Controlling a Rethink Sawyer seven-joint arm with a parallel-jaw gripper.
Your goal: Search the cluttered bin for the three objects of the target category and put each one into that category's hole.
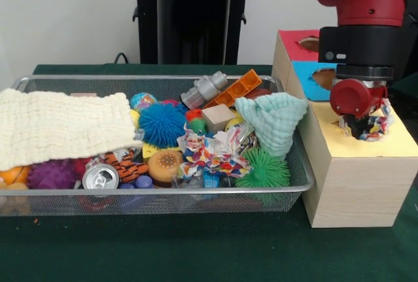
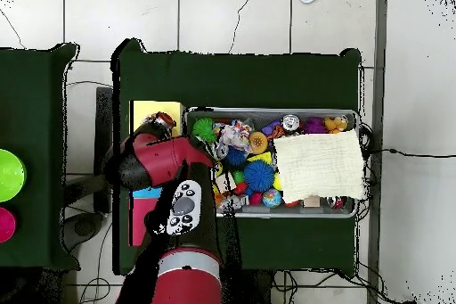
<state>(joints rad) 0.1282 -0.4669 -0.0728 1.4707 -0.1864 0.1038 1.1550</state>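
Note:
My gripper [image 1: 360, 124] hangs over the hole in the yellow top [image 1: 394, 142] of the wooden box [image 1: 353, 187], at the right of the bin. It is shut on a knotted multicolour cloth toy [image 1: 380, 124], which bunches at the hole's rim. From overhead the gripper [image 2: 161, 125] sits at the yellow section [image 2: 153, 109], mostly covered by the red arm. A similar multicolour cloth toy [image 1: 208, 149] lies in the wire bin [image 1: 163, 194], with a teal cloth [image 1: 274, 122] beside it and a cream cloth [image 1: 62, 125] over the bin's left half.
The bin also holds a blue spiky ball [image 1: 162, 124], a green spiky ball [image 1: 264, 171], a purple one [image 1: 52, 174], a can [image 1: 100, 177], a wooden cube [image 1: 217, 117], an orange brick [image 1: 236, 88] and a grey metal part [image 1: 204, 89]. The box has blue [image 1: 308, 78] and red [image 1: 295, 46] sections with holes.

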